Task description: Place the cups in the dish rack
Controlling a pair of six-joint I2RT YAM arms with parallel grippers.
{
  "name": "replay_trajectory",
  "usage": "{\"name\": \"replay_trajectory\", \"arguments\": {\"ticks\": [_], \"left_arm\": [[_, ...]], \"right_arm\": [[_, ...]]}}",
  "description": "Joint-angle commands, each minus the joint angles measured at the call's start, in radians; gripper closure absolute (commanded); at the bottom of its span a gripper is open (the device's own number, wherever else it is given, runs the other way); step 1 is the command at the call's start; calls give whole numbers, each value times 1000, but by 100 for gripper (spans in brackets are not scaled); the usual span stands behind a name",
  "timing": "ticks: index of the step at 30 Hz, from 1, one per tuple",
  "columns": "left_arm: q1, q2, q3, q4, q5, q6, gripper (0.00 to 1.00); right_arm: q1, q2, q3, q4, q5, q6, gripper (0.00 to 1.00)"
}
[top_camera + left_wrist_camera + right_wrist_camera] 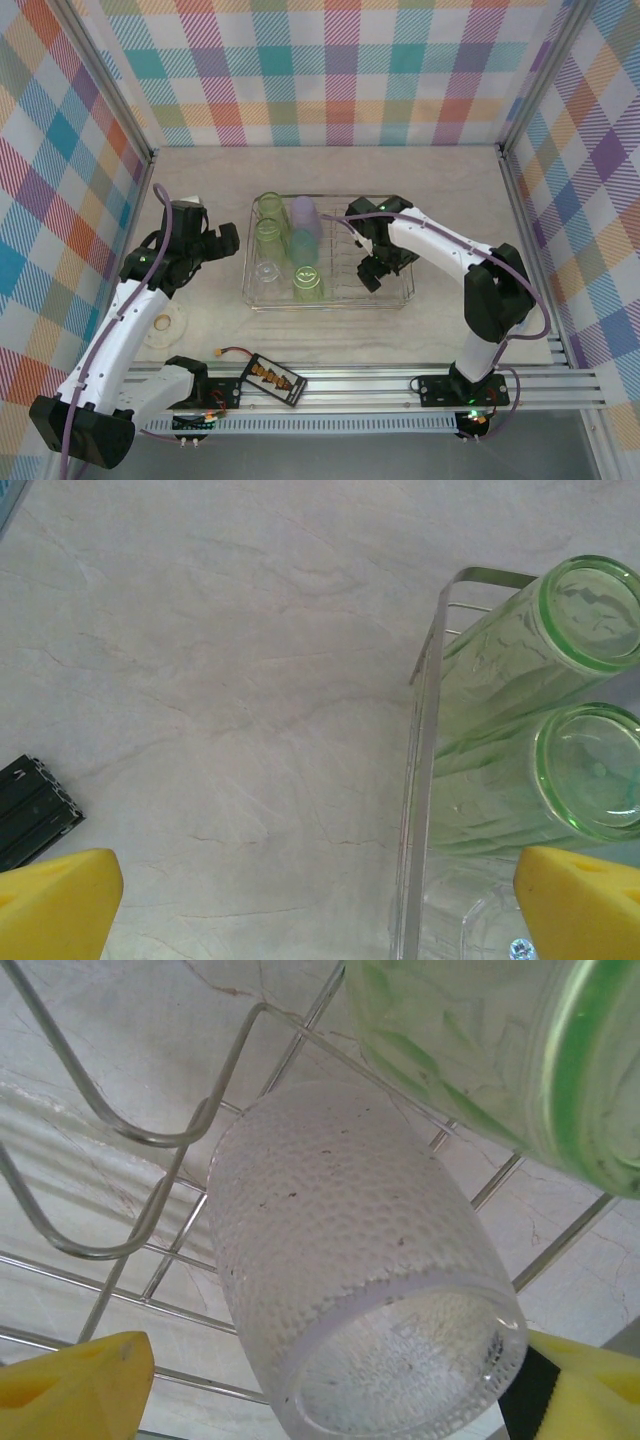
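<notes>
Rack (pixel 345 304): seven cups (pixel 308 283) loaded; frosted cup (pixel 350 1280) lies inside.
Right gripper (pixel 330 1385): released around it.
Left gripper (pixel 318 905): wide, empty.
Remaining: likely little.

White links (pixel 115 330), black joints (pixel 497 290), purple cables (pixel 162 210), yellow end effector pads (pixel 60 905)

The counter (pixel 200 680) is pale and marble-veined, smooth and matt. The dish rack (pixel 420 780) pairs a flat metal rim with thin, bright metal wires. The green cups (pixel 500 650) are translucent plastic, smooth and glossy, faintly streaked inside. The frosted cup (pixel 340 1250) is pebbled all over, with a smooth rim. The left hand (pixel 320 920) and right hand (pixel 330 1400) carry yellow pads, matt and foam-like. The arm shells (pixel 115 330) are glossy white plastic. The walls (pixel 340 70) look like checked cloth, and the rail (pixel 400 385) is brushed metal.
</notes>
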Motion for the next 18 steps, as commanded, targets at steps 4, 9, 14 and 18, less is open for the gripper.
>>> {"name": "replay_trajectory", "arguments": {"ticks": [4,9,14,18], "left_arm": [[19,-23,-34,11,-31,42,0],[20,-112,-145,159,-78,73,0],[22,-266,-385,461,-143,110,0],[25,-361,-585,696,-204,100,0]], "right_arm": [[-19,-159,65,12,-54,32,11],[-156,-431,-46,158,-60,39,5],[-395,-824,-494,711,-70,-24,1],[-472,-991,-864,1171,13,-89,1]]}}
